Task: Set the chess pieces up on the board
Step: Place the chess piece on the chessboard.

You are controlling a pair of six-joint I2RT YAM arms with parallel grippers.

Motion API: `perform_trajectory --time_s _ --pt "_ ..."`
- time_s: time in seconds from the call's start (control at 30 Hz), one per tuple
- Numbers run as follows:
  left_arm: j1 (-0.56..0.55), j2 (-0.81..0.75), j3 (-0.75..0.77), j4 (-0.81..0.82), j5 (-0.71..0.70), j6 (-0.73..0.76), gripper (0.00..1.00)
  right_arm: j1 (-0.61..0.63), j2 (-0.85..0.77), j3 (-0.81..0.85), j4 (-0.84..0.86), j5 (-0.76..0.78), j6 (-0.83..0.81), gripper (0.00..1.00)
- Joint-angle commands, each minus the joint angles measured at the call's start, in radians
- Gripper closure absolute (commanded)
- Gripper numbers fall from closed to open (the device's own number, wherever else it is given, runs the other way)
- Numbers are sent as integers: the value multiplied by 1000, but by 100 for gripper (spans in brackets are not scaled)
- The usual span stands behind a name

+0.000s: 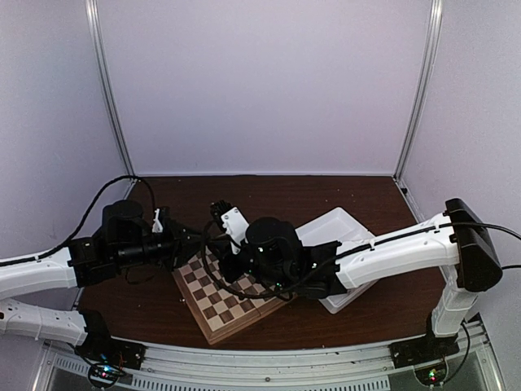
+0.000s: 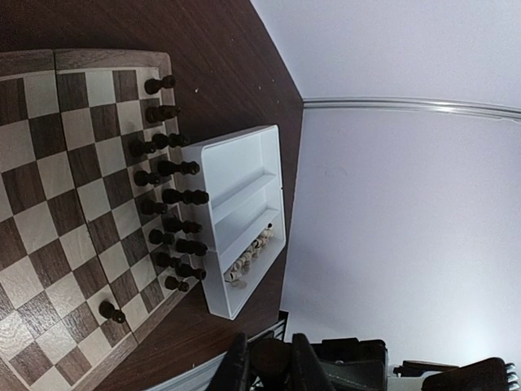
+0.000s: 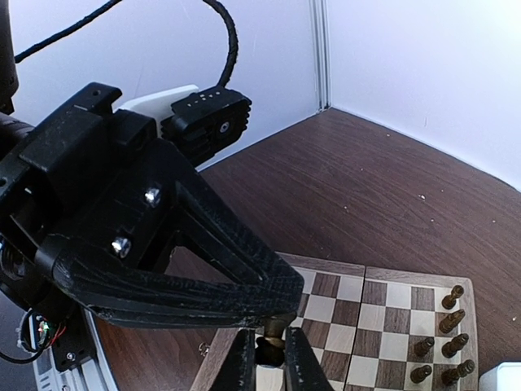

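Note:
A small dark chess piece [image 3: 269, 348] hangs above the far left corner of the board [image 3: 383, 326]. My right gripper [image 3: 269, 360] is shut on its lower part. My left gripper [image 3: 281, 314] is letting go of its upper end, and in the left wrist view the same piece [image 2: 270, 366] sits dark between the left gripper's [image 2: 270, 373] fingers. From above, both grippers [image 1: 205, 242] [image 1: 218, 251] meet over the board's [image 1: 232, 305] far left corner. Two rows of dark pieces [image 2: 171, 195] stand along the board edge nearest the tray, and one lone dark piece [image 2: 110, 311] stands apart.
A white two-compartment tray [image 2: 244, 155] lies beside the board, with several pale cream pieces [image 2: 248, 261] in one compartment. In the top view the tray [image 1: 338, 224] is partly under my right arm. White enclosure walls and metal posts surround the dark wooden table [image 1: 326, 191].

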Motion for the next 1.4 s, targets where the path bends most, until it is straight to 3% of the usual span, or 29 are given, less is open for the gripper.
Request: perform_trajectory --time_s 0.0,0.13,0.23,0.33,0.47,0.63,0.77,0.97,1.13,1.37 --pt "3 -16 -22 53 6 4 80 -6 -10 16 11 9 12 98" --pt "18 -50 -24 9 -24 58 63 -7 -37 21 -61 8 42 100" --pt "72 -102 13 -141 -38 148 50 -8 -62 23 -151 -14 76 100" --pt "106 -163 71 -318 -127 294 37 -15 -86 36 -272 -49 117 100" --pt "111 -212 145 -464 -212 519 28 -41 -101 97 -498 -122 171 100" --pt "111 -191 209 -549 -159 763 22 -109 -59 230 -788 -286 228 100" --pt "111 -152 226 -599 -105 869 20 -142 10 347 -954 -357 217 98" --pt "111 -113 203 -609 -45 942 20 -155 131 514 -1127 -371 171 93" --pt "111 -81 197 -608 9 999 20 -156 264 689 -1313 -358 130 96" --pt "111 -66 187 -606 32 1029 20 -157 338 761 -1391 -337 108 95"
